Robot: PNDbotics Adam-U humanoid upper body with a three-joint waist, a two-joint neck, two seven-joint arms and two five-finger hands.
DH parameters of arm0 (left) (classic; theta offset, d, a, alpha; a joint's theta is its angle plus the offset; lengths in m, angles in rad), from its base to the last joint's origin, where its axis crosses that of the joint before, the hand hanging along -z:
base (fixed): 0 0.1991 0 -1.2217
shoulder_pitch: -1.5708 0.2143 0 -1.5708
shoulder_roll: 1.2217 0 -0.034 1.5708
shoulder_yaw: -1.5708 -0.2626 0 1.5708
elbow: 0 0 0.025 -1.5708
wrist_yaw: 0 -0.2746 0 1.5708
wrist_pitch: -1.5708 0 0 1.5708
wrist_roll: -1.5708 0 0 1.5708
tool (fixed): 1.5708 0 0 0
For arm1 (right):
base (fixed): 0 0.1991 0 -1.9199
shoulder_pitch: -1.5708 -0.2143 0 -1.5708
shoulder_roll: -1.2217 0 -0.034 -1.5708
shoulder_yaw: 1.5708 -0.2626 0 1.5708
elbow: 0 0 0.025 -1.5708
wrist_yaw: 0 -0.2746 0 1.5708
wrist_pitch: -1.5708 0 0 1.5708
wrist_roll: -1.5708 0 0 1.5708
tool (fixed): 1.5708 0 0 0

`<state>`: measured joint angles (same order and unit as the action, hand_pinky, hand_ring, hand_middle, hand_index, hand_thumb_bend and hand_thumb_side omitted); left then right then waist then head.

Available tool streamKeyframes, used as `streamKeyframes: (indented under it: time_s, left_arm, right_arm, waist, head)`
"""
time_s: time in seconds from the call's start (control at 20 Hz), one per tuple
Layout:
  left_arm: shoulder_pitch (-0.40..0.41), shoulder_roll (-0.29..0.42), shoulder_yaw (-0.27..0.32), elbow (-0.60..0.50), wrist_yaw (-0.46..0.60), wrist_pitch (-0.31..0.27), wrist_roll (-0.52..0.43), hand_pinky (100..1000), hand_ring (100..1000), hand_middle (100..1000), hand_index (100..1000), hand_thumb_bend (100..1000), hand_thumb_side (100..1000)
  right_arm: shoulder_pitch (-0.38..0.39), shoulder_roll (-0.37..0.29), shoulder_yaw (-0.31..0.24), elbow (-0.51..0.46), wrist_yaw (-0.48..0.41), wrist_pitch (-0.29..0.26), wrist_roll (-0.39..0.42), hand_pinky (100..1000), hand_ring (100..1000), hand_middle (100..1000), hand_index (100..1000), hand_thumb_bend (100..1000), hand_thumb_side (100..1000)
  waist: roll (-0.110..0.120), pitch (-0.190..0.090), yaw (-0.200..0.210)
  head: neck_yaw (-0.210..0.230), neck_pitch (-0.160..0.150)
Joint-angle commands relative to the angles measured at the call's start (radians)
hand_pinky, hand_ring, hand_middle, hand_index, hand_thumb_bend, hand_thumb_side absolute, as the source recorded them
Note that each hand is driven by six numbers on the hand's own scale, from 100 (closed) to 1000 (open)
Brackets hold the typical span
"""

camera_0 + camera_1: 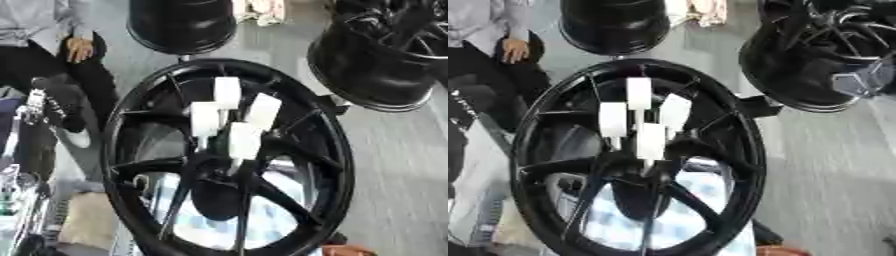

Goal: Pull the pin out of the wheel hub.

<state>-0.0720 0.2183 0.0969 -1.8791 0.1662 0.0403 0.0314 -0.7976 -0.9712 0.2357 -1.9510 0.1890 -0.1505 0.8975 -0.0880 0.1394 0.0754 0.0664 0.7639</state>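
Your wheel hub (229, 165) fills the centre of the frame, black, spokes fanning out from the middle. Four white pins (245, 140) stick out of its centre in a tight cluster, one high, two at the sides, one lower and nearest you. Your hands show only in part, at the edges of the views, so you can't tell if fingers are apart or together. Two more black rims sit along the top: one upper middle (182, 25), one upper right (376, 55).

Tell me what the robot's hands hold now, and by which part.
Nothing: both hands are only partly in view, at the edges. Four white pins stick out of the wheel hub.
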Motion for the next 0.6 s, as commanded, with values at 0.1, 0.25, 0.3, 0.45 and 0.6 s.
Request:
streamKeyframes:
  time_s: [0.1, 0.25, 0.3, 0.45, 0.6]
  left_arm:
    - [-0.011, 0.013, -0.001, -0.017, -0.002, -0.001, -0.005, 878, 783, 650, 807, 100, 802]
    - [-0.013, 0.012, -0.002, -0.017, -0.002, -0.001, -0.007, 879, 783, 650, 807, 100, 803]
    - [-0.014, 0.012, -0.003, -0.018, -0.002, -0.001, -0.007, 879, 783, 650, 807, 100, 803]
    - [-0.018, 0.011, -0.004, -0.018, -0.002, 0.000, -0.010, 879, 783, 651, 807, 100, 804]
    - [-0.023, 0.009, -0.005, -0.019, -0.001, 0.000, -0.011, 879, 783, 651, 807, 100, 805]
  right_arm:
    - [-0.035, 0.000, 0.016, -0.003, 0.040, -0.008, 0.009, 900, 828, 749, 783, 100, 433]
    - [-0.056, 0.017, 0.043, 0.007, 0.065, -0.017, 0.009, 900, 829, 750, 783, 100, 444]
    - [-0.064, 0.023, 0.055, 0.013, 0.071, -0.021, 0.009, 900, 829, 750, 784, 100, 450]
    - [-0.082, 0.039, 0.086, 0.031, 0.086, -0.033, 0.009, 900, 831, 753, 787, 100, 468]
    - [-0.097, 0.053, 0.116, 0.050, 0.100, -0.048, 0.009, 900, 833, 755, 788, 100, 479]
  waist:
    - [0.004, -0.006, 0.004]
    - [0.003, -0.002, 0.008]
    - [0.003, 0.000, 0.010]
    - [0.003, 0.007, 0.016]
    - [0.003, 0.014, 0.022]
  head:
    - [-0.007, -0.005]
    - [-0.011, -0.006]
    - [-0.013, -0.008]
    - [-0.016, -0.012]
    - [-0.020, -0.014]
